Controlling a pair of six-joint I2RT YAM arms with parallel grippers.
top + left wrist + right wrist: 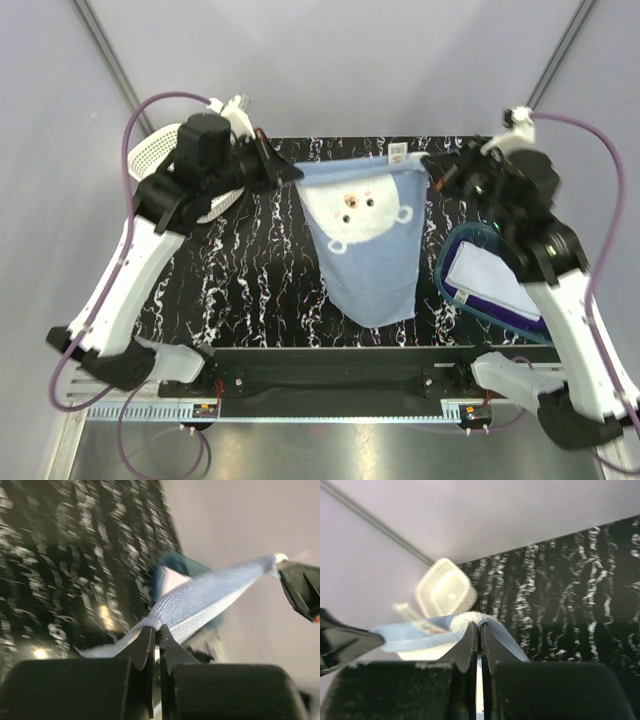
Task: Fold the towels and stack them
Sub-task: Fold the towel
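The light blue towel with a white bear face [365, 245] hangs stretched in the air between both arms, its lower edge over the table. My left gripper [297, 174] is shut on the towel's top left corner [170, 611]. At the top right corner [470, 619] my right gripper [428, 165] is shut too. A white towel [490, 278] lies folded on a purple towel [515, 318] inside the blue tub. In the left wrist view the taut top edge runs to the right gripper's tips [300, 592].
The translucent blue tub [447, 250] sits at the table's right side, below my right arm. A white lattice basket [155, 155] stands at the back left, behind my left arm, also seen as the basket [445, 592]. The table [250, 280] is black with white marbling.
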